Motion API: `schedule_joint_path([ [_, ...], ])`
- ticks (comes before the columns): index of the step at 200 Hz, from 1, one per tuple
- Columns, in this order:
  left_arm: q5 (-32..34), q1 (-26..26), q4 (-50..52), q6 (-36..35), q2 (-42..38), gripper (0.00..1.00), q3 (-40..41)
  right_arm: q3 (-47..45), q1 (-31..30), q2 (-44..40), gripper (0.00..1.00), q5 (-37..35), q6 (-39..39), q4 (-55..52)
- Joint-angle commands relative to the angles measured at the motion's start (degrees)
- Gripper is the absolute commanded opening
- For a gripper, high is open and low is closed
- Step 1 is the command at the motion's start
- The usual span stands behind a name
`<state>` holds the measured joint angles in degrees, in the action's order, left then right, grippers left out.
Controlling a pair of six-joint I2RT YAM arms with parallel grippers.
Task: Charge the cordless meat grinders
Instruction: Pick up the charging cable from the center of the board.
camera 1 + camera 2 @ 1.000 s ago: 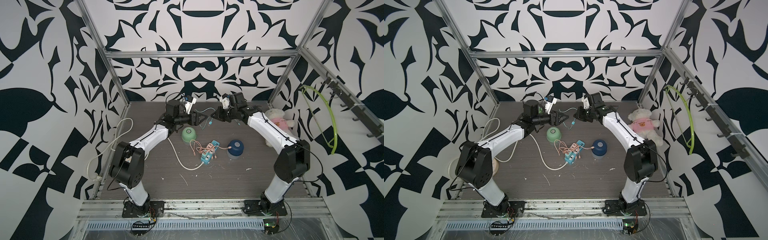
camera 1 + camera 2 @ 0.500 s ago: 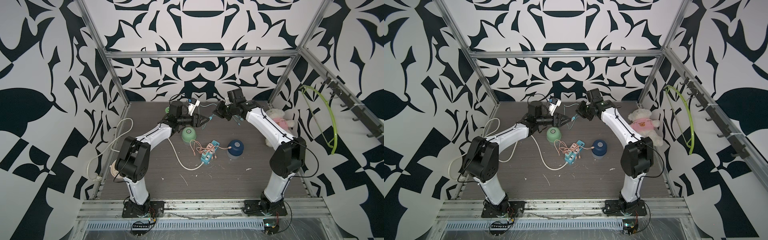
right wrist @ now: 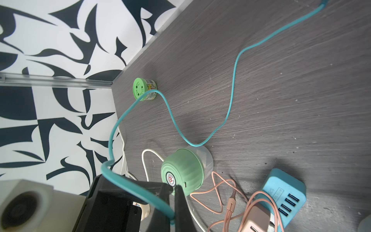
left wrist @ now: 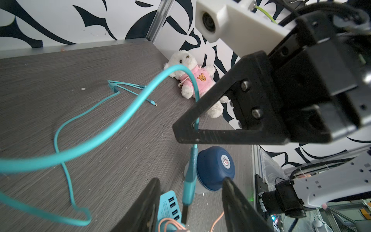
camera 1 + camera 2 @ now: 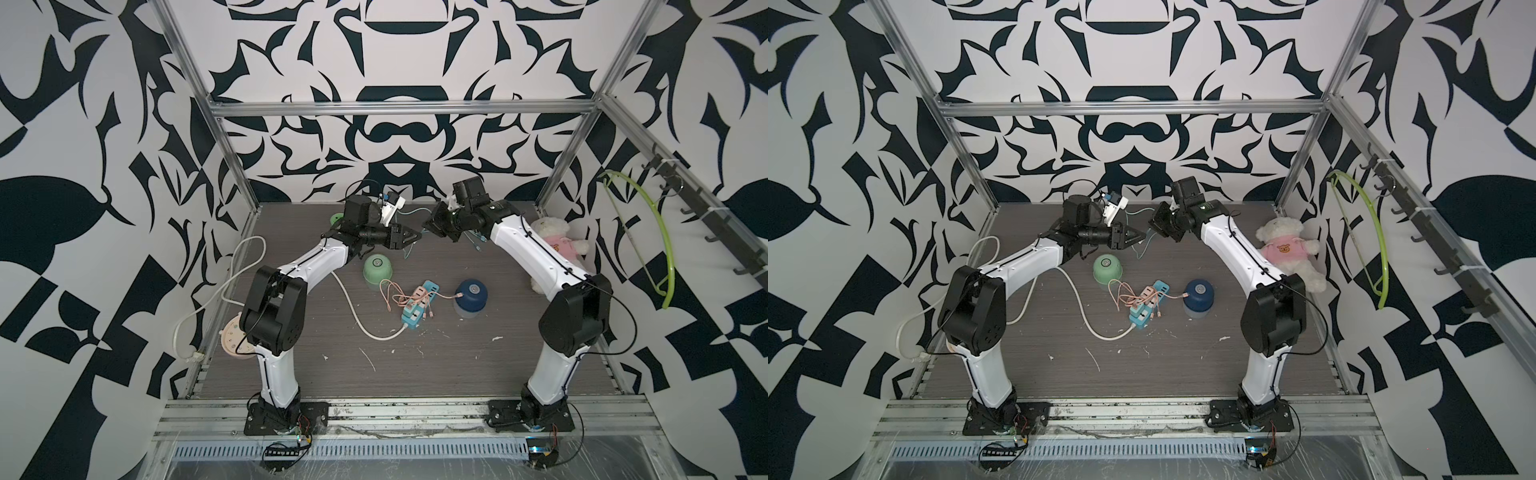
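Note:
The mint green grinder (image 5: 377,268) (image 3: 181,173) and the dark blue grinder (image 5: 471,294) (image 4: 214,168) stand on the dark floor either side of a blue USB power strip (image 5: 419,303). A pink cable (image 5: 446,296) runs from the strip to the blue grinder's side. Above the far floor my right gripper (image 5: 432,222) (image 3: 173,202) is shut on a teal cable (image 3: 232,84). The cable's USB plug (image 4: 188,186) hangs below its fingers. My left gripper (image 5: 411,237) (image 4: 190,200) faces it, open, its fingers either side of the plug without touching.
A small bright-green lidded jar (image 5: 337,218) sits at the back left. A white teddy bear (image 5: 552,239) leans at the right wall. A white cord (image 5: 357,316) loops from the strip to the left edge. The teal cable's small plugs (image 5: 478,243) trail on the floor.
My left arm has drawn its elbow in, and its jaws have narrowed round the hanging plug. My right gripper has shifted slightly, still shut on the teal cable.

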<state>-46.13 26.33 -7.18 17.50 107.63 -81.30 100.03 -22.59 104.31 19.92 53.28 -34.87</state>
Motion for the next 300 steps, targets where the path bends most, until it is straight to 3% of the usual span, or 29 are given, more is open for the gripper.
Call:
schedule_joint_path([
  [1, -1.5, 0.2, 2.8, -2.0, 1.0, 0.55, -1.4, 2.2, -0.2, -0.8, 0.00, 3.2, -5.3, 3.4],
  [48, -4.9, 0.1, 0.8, -0.6, -1.9, 0.64, 0.6, 1.0, 3.5, 0.6, 0.00, 25.1, -27.9, 12.6],
  [73, -6.6, 0.0, 0.9, 0.3, -2.9, 0.65, 0.4, 5.3, 4.4, 2.8, 0.00, 31.8, -43.1, 4.8],
  [101, -7.5, 0.1, 1.1, 0.4, -3.7, 0.65, 0.1, 7.1, 6.1, 3.8, 0.00, 35.7, -47.0, 3.1],
  [157, -16.8, 0.0, -5.9, 4.9, -4.1, 0.62, 1.0, 5.9, 8.1, 1.3, 0.00, 46.9, -60.3, 2.7],
  [237, -19.3, 0.0, -5.7, 4.7, -2.8, 0.61, -0.9, 3.3, 8.1, -0.8, 0.00, 50.8, -58.7, 8.9],
  [265, -16.5, 0.0, -5.5, 4.0, -2.9, 0.48, -1.4, 3.9, 7.8, -0.3, 0.00, 47.3, -56.2, 8.6],
  [300, -9.3, 0.1, -3.1, 0.4, -3.8, 0.17, -1.4, 4.2, 7.4, 0.4, 0.00, 43.2, -53.1, 8.0],
])
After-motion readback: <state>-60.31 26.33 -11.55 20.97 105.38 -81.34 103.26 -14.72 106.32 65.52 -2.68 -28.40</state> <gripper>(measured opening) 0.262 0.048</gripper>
